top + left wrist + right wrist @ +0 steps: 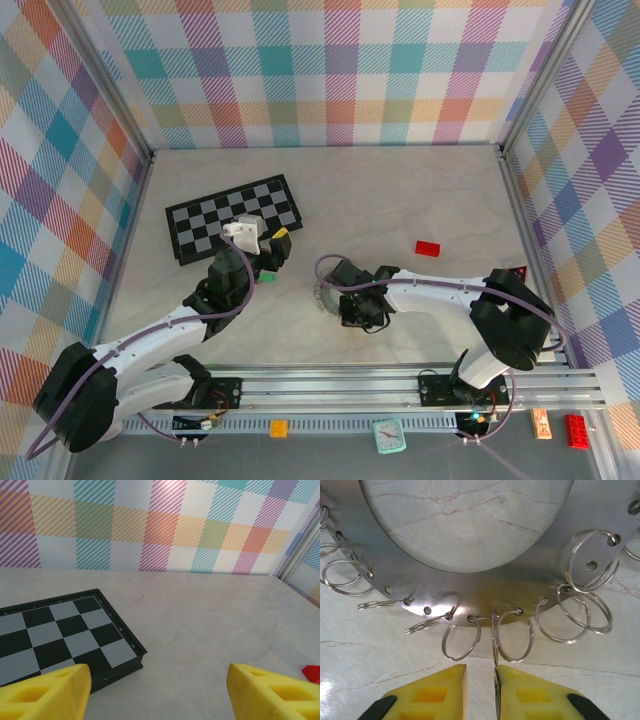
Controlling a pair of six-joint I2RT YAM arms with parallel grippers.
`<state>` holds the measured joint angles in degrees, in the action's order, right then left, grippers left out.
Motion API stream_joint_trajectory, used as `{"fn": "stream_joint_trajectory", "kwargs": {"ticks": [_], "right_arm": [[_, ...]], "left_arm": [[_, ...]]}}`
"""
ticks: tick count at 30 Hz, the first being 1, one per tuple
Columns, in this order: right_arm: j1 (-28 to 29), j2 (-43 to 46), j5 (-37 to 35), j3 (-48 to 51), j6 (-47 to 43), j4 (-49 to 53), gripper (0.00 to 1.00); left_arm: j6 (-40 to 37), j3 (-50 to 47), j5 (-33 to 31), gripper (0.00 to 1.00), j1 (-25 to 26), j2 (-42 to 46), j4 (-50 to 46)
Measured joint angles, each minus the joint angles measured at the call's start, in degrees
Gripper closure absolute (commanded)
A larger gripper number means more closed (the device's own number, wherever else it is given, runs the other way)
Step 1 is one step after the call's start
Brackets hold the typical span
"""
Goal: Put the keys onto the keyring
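The right gripper [481, 675], narrowly parted, straddles one small wire split loop [494, 642] on the large flat silvery metal keyring [470, 592] lying on the worktop [370, 650]. Closing off-centre could shove the ring away. The left gripper [159, 682] gapes wide and empty near the green-headed key [266, 279].

We see walls [340, 70] in pastel plaid of teal, orange, purple, yellow and white; a beige, faintly marbled table [420, 190]; a black-framed chessboard [232, 216] of black and grey squares; a red brick [428, 248]; a silvery keyring [470, 565] hung with bright wire loops; a key [266, 279] with a green head; and yellow fingers [430, 692] on the right gripper [481, 692].
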<state>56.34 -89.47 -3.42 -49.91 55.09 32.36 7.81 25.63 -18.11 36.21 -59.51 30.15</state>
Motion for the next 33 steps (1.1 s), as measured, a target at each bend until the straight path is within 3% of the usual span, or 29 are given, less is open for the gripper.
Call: {"fn": "stream_joint_trajectory", "kwargs": {"ticks": [33], "right_arm": [[0.5, -1.6, -4.6, -0.3, -2.0, 0.1, 0.79]], "left_arm": [[-0.2, 0.0, 0.0, 0.29, 0.0, 0.0, 0.0]]}}
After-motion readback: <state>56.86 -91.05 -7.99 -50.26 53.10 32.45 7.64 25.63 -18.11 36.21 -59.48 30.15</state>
